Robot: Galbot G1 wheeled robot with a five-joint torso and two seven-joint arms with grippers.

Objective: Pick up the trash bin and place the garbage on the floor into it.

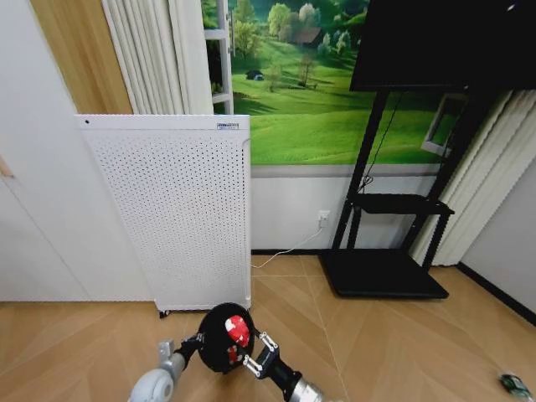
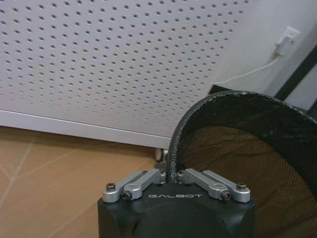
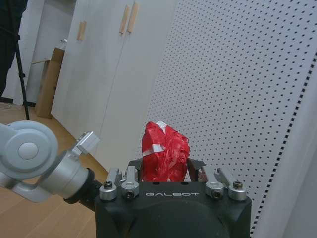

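The white perforated air purifier (image 1: pixel 180 213) stands upright on the wood floor (image 1: pixel 385 343) against the wall, directly behind the work. To its right stands a black TV stand (image 1: pixel 385 272), well apart from both arms.

The black mesh trash bin (image 1: pixel 219 339) is held off the floor in front of the purifier's lower edge. Its long axis is tipped, so the open mouth faces up toward the head camera. The left gripper (image 2: pixel 174 177) has its fingers pressed together on the bin's rim, one finger on each side of the mesh wall.

The right gripper (image 3: pixel 166 171) sits just to the right of the bin's mouth. Its fingers pinch a crumpled red-and-white scrap (image 3: pixel 165 153), which stands upright between them and, from the head view, lies over the bin's opening. Whether anything else lies inside the bin cannot be told.

A small greenish bottle (image 1: pixel 515 385) lies on the floor at far right, well apart from the bin
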